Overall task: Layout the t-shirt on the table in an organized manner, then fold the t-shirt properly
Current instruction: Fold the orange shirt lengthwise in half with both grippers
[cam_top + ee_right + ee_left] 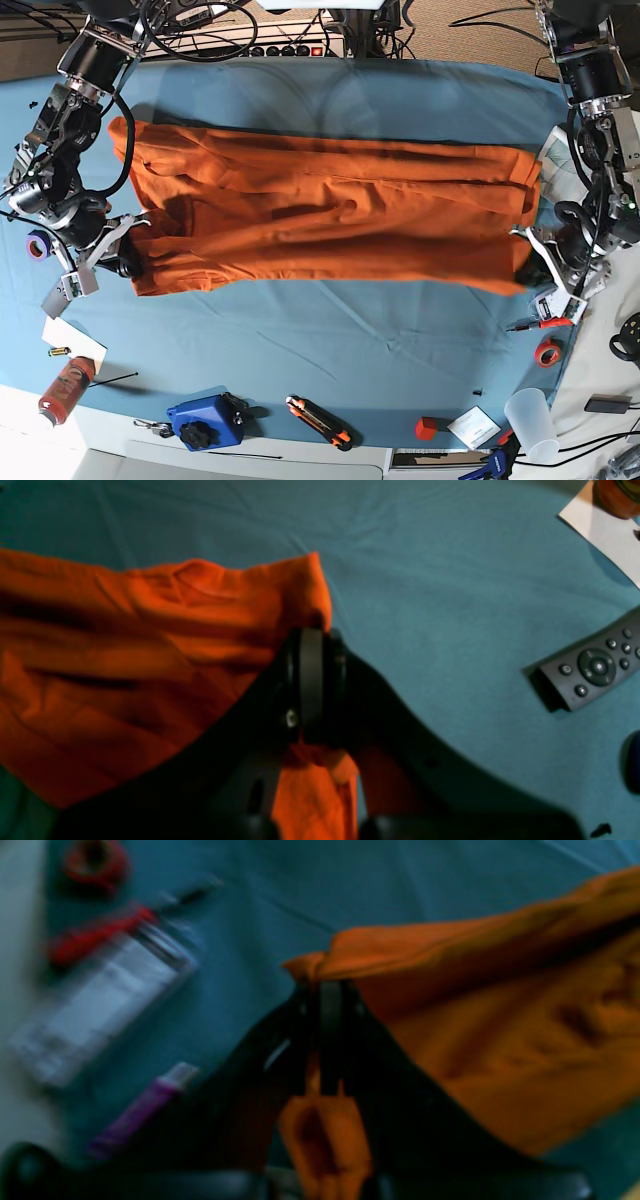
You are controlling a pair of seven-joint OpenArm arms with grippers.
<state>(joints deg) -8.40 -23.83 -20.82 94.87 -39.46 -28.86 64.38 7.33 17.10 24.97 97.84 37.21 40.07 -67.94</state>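
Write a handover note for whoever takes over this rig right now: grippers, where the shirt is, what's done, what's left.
Left gripper: shut on one end of the t-shirt.
Right gripper: shut on the opposite end.
The t-shirt is stretched lengthwise between the two arms across the middle of the table, doubled over and wrinkled along its length, sleeves not laid out.
Done: both ends gripped, cloth pulled out long.
Left: smooth it flat and finish the fold.
Watch the clutter by each gripper: remote near the right, red-handled tool near the left.
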